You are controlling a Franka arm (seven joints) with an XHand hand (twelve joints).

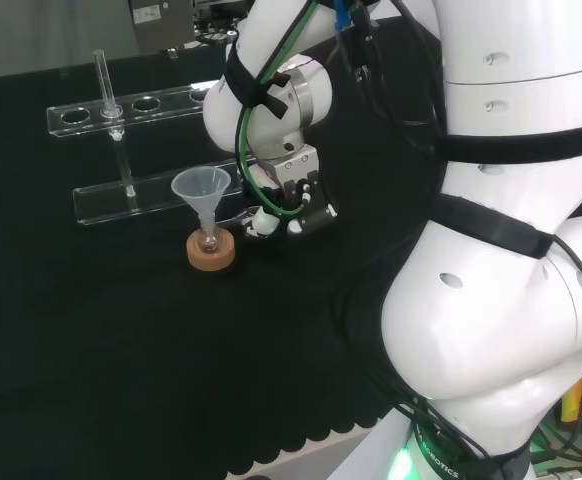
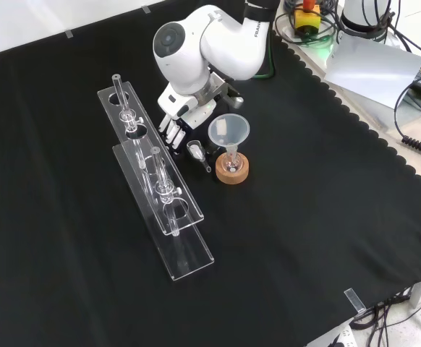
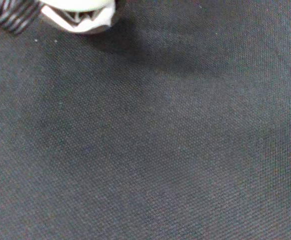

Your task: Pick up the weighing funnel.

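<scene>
The weighing funnel [image 2: 196, 151], a small clear scoop with a short stem, lies on the black cloth in the front view. It sits just right of my hand [image 2: 173, 124] and left of the cork ring [image 2: 232, 170]. The hand hangs low over the cloth with its fingers [image 2: 169, 134] fairly straight, pointing down, and nothing between them. In the head view the hand [image 1: 289, 205] is right of the big funnel [image 1: 202, 187], which stands in its small flask on the cork ring [image 1: 211, 251]. In the wrist view a white part of the hand [image 3: 78, 15] shows over bare cloth.
A clear tube rack [image 2: 127, 116] [image 2: 171, 210] with upright glass tubes stands left of the hand in the front view, close to the fingers. In the head view the rack lies beyond the funnel. Open cloth lies to the front view's right.
</scene>
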